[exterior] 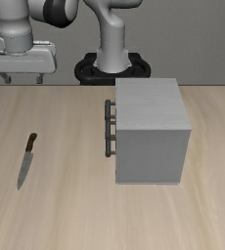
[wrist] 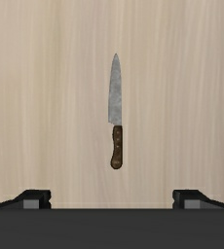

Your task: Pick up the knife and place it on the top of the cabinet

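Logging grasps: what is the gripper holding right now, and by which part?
Nothing. The open gripper hangs above the knife, which lies flat on the table, untouched.

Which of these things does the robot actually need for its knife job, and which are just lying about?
Needed: knife, cabinet, gripper.
Just there: table, the arm's black base.

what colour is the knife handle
The knife handle is dark brown, clearest in the wrist view.
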Robot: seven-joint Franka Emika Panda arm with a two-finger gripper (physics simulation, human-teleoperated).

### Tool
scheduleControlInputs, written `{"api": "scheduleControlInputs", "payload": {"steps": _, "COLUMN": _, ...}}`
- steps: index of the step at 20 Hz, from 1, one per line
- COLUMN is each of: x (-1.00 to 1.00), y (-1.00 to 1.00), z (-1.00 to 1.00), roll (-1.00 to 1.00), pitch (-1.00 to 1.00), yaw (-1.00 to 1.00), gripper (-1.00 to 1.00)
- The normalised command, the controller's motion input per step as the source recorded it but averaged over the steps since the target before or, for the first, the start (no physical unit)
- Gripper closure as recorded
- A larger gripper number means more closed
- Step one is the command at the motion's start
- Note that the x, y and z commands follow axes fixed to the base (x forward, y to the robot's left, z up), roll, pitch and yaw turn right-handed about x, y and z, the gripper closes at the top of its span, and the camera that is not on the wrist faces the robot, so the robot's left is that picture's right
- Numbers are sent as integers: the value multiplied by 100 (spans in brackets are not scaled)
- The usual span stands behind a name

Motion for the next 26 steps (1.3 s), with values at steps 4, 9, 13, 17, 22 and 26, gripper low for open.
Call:
{"api": "scheduleControlInputs", "payload": {"steps": 4, "x": 0, "y": -25, "z": -25, "roll": 0, "pitch": 0, "yaw": 0, "gripper": -100}}
{"api": "scheduleControlInputs", "payload": {"steps": 9, "x": 0, "y": 0, "z": -100, "roll": 0, "pitch": 0, "yaw": 0, "gripper": -100}}
{"api": "scheduleControlInputs", "payload": {"steps": 13, "x": 0, "y": 0, "z": -100, "roll": 0, "pitch": 0, "yaw": 0, "gripper": -100}}
{"api": "scheduleControlInputs", "payload": {"steps": 17, "x": 0, "y": 0, "z": -100, "roll": 0, "pitch": 0, "yaw": 0, "gripper": -100}}
{"api": "scheduleControlInputs", "payload": {"steps": 22, "x": 0, "y": 0, "z": -100, "roll": 0, "pitch": 0, "yaw": 0, "gripper": -100}}
{"api": "scheduleControlInputs", "payload": {"steps": 26, "x": 0, "y": 0, "z": -50, "roll": 0, "pitch": 0, "yaw": 0, "gripper": 100}}
